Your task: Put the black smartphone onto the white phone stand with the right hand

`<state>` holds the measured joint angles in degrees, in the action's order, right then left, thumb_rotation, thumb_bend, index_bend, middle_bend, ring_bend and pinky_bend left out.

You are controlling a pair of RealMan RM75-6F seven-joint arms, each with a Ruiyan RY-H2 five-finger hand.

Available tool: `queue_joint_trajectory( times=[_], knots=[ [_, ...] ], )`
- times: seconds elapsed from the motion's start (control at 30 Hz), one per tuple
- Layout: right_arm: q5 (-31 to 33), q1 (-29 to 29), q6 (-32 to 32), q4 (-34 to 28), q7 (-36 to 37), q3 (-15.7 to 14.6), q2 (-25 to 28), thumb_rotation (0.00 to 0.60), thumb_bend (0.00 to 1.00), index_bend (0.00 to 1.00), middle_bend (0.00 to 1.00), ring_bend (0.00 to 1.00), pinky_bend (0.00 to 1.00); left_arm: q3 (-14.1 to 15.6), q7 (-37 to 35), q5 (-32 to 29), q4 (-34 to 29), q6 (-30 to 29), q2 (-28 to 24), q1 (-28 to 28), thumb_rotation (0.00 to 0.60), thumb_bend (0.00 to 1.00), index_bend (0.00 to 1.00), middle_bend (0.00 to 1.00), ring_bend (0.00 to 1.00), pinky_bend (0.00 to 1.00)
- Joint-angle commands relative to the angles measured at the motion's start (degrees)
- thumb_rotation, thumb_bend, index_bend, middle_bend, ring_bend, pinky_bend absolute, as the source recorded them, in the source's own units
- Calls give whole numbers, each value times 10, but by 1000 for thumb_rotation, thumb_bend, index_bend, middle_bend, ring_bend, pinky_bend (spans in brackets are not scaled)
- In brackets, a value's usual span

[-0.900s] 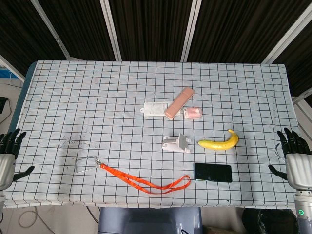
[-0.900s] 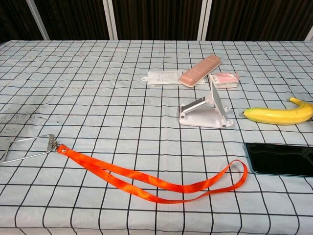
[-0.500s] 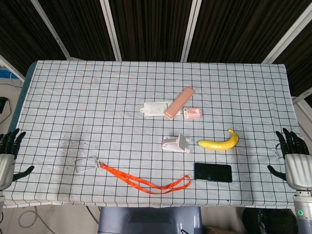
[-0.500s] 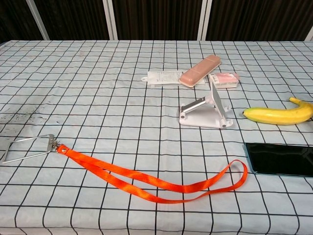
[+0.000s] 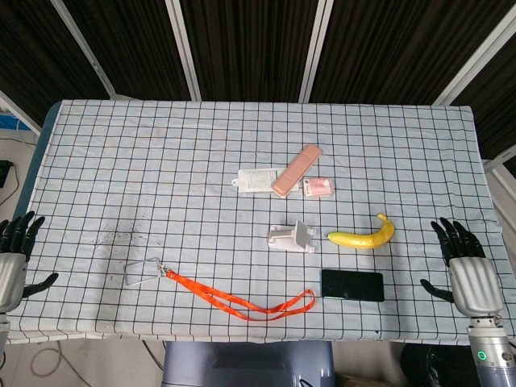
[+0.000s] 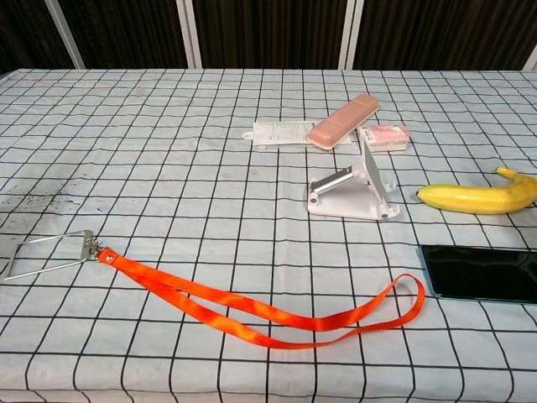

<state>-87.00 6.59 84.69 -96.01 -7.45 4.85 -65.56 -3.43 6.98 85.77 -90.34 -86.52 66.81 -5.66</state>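
No readable writing shows on the black smartphone (image 5: 352, 285).

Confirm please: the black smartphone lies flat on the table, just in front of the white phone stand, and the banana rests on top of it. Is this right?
Not quite. The banana does not rest on the black smartphone; it lies on the table beyond it, apart from it, beside the white phone stand. The head view shows the gap. The rest is right.
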Motion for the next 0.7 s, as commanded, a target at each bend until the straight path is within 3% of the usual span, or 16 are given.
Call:
queue_joint_trajectory(
  times=[0.03, 0.37, 0.7],
  knots=[
    [0, 9, -28, -32, -33, -13, -6, 600, 76, 114, 164, 130, 175, -1, -3, -2, 0, 2, -1, 0, 600, 0, 0, 0, 0, 0],
    [31, 24, -94, -80, -132, -43, -56, 600, 80, 142, 231, 203, 175, 0, -13, -2, -1, 1, -5, 0, 600, 0, 0, 0, 0, 0],
    [66, 26, -119, -83, -185, -57, -96, 600, 107, 192, 264, 232, 175, -1, -24, -6, -3, 9, -8, -3, 600, 0, 0, 0, 0, 0]
  ],
)
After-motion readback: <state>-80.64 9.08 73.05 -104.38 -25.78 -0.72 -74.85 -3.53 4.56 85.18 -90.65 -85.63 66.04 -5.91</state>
